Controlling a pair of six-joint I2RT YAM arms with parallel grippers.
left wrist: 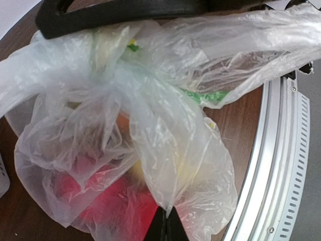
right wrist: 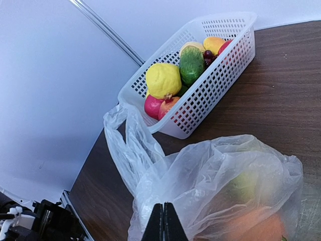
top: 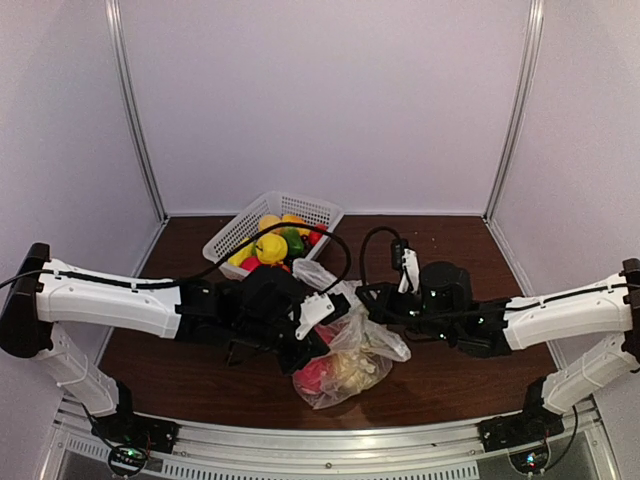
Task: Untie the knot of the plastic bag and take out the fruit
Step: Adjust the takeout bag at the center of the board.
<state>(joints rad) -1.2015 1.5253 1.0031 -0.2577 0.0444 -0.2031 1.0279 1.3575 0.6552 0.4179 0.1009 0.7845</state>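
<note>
The clear plastic bag point(top: 350, 368) lies at the table's front middle, between my two grippers. My left gripper point(top: 318, 348) is at its left side. In the left wrist view this gripper point(left wrist: 168, 221) is shut on a pinched fold of the bag point(left wrist: 165, 150). The film gathers into a twisted bunch point(left wrist: 119, 78), and I cannot tell whether it is a tied knot. A red fruit point(left wrist: 118, 201) shows through the film. My right gripper point(top: 360, 303) is at the bag's upper edge, and in the right wrist view it point(right wrist: 163, 221) is shut on the film point(right wrist: 200, 175). One handle loop point(right wrist: 125, 135) stands free. A green fruit point(right wrist: 246, 185) and an orange fruit point(right wrist: 258, 226) show inside.
A white lattice basket point(top: 232, 236) with several toy fruits stands at the back, just behind the bag; it also shows in the right wrist view point(right wrist: 210, 85). The table's metal front rail point(left wrist: 273, 165) runs close to the bag. White walls enclose the table.
</note>
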